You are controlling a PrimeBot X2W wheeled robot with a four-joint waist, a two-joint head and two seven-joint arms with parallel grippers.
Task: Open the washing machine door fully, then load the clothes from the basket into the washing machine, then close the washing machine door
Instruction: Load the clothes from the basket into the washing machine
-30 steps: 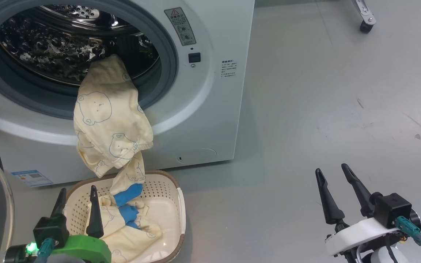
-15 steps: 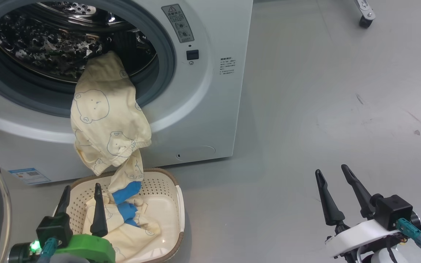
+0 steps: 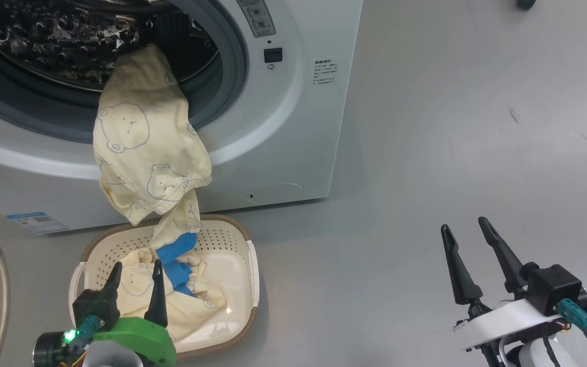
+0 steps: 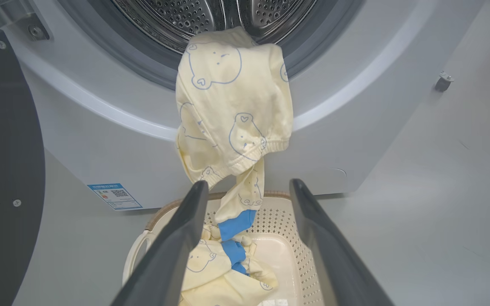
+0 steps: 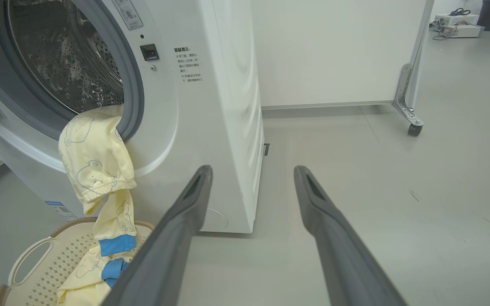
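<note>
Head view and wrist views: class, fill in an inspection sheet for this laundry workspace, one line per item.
Surface: grey floor, with a few small dark marks.
Job's things: washing machine with its door swung open at the left. Of the clothes, one garment hangs from the drum mouth down into the basket and the rest lie in the basket, which stands on the floor before the machine.
Clutter: nothing seen.
Grippers: left gripper open and empty above the basket's near end; right gripper open and empty over bare floor.
Cables: teal-plugged cable at the right wrist.
Surroundings: white wheeled panel beyond the machine.
</note>
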